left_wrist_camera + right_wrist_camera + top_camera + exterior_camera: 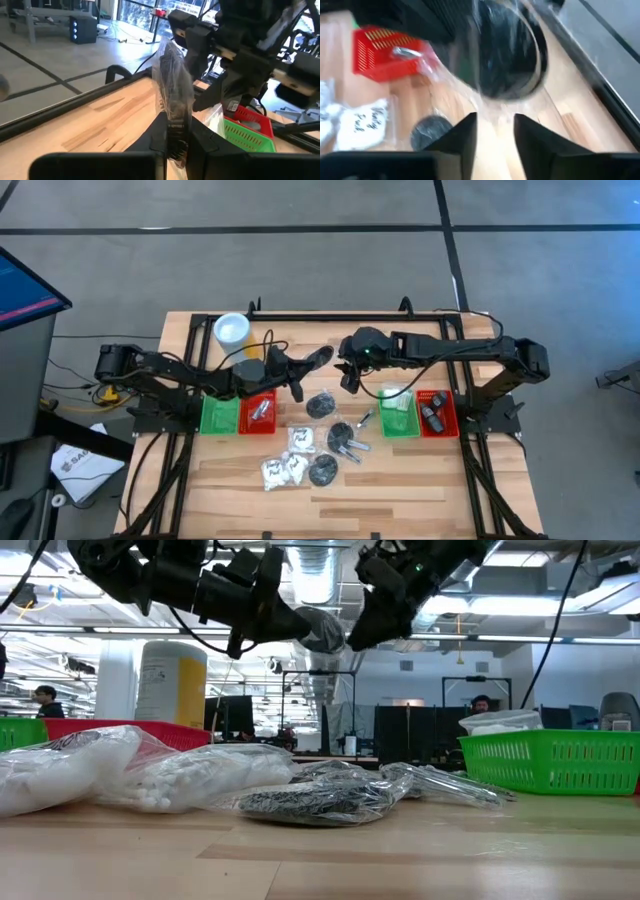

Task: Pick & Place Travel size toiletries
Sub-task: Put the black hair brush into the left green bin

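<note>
Clear crinkled bag holding a black disc (pixel 172 95) raised above the table's far middle, pinched at one edge by the closed left gripper (pixel 173 142), right gripper (pixel 494 125) parted just beside it, gripping nothing, more bagged toiletries (pixel 320 442) left on the wooden table (pixel 400 490).

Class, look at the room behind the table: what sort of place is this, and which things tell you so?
Probably an open robotics lab or workshop: exposed ceiling ducts, computer monitors on desks, a person seated behind.
</note>
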Controlling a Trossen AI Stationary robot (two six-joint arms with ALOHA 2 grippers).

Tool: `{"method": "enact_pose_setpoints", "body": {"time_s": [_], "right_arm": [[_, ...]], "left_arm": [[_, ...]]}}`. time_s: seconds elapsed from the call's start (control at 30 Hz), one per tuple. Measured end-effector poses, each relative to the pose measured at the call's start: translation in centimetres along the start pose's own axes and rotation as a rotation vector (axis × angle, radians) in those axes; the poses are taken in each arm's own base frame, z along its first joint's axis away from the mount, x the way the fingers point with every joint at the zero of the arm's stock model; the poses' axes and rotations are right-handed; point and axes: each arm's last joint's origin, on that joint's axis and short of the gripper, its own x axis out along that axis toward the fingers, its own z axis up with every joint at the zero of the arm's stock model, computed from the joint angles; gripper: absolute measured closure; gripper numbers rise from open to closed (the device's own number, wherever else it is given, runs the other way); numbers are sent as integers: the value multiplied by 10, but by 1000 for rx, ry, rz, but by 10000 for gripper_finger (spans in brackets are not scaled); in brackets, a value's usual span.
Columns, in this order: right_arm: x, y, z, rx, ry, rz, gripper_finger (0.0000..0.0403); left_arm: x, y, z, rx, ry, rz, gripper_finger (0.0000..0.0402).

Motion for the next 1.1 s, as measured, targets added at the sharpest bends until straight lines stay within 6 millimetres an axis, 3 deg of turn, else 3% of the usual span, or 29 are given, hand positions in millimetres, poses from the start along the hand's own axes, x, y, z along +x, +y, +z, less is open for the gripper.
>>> {"method": "enact_pose_setpoints", "body": {"time_s": [0.2,0.37,0.8,1.1], "right_arm": [[0,-11,-12,3,127,-32,194],[-1,-12,-18,-16,194,-36,161],[0,-10,-21,-16,216,-35,158],[0,-10,-21,-16,216,-35,158]], "left_arm": [[-14,-4,4,23,51,29,382],[-40,-10,8,45,133,71,382],[-115,-16,10,-29,272,138,382],[-135,-7,-2,-70,388,224,382]]}}
